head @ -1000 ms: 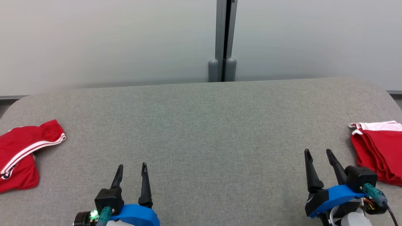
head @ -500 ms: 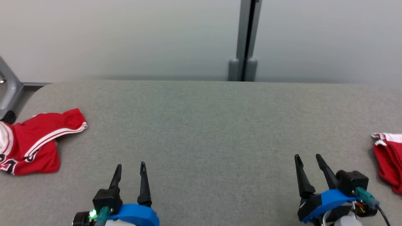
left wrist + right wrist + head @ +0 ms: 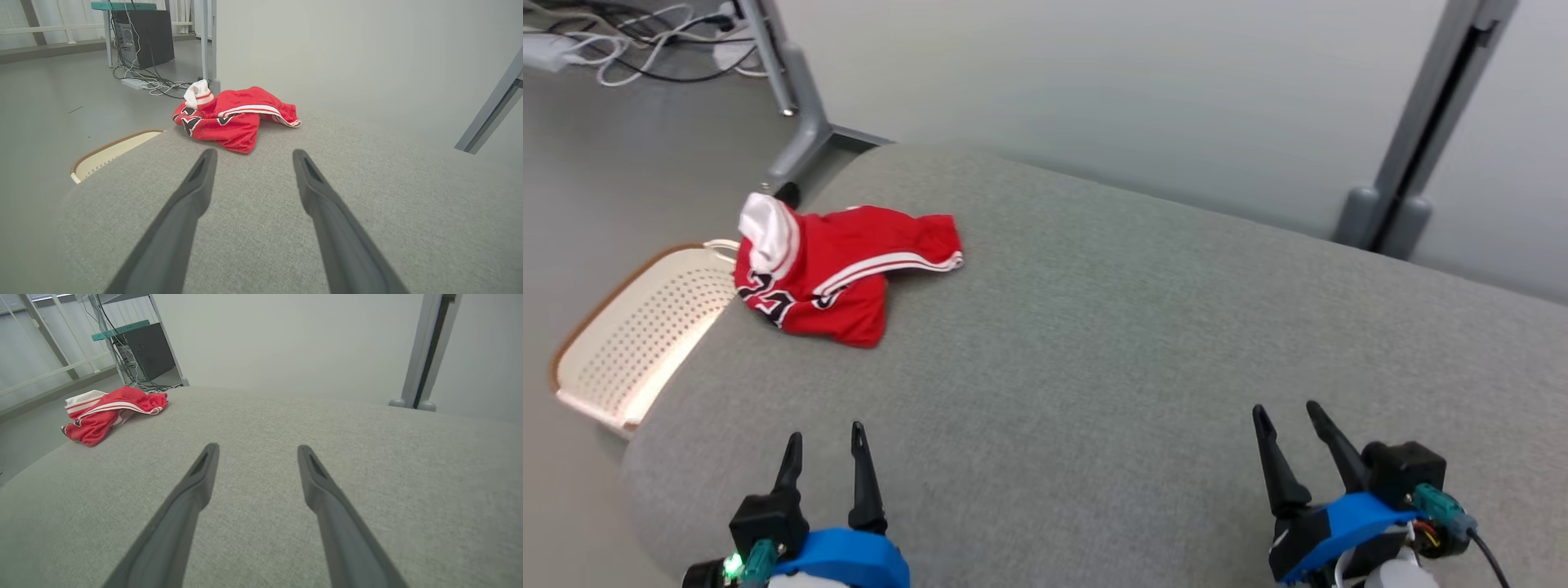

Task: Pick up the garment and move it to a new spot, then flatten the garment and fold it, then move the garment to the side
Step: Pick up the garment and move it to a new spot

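A crumpled red garment (image 3: 837, 273) with white stripes, black lettering and a white collar lies near the far left corner of the grey padded table (image 3: 1143, 327). It also appears ahead of the left fingers (image 3: 235, 118) and far to the left in the right wrist view (image 3: 110, 412). My left gripper (image 3: 823, 443) hovers open over the table's near left edge, well short of the garment. My right gripper (image 3: 1286, 415) stands open at the near right, nothing between its fingers.
A cream perforated basket (image 3: 637, 327) sits on the floor just off the table's left edge, below the garment. A grey metal post foot (image 3: 796, 151) and cables (image 3: 645, 37) lie beyond it. A grey partition upright (image 3: 1421, 155) stands behind the table.
The head camera has swung to the left, so the red garment now sits further in and the basket and floor appear. The second red garment at the right has left the picture. Both grippers stay open.
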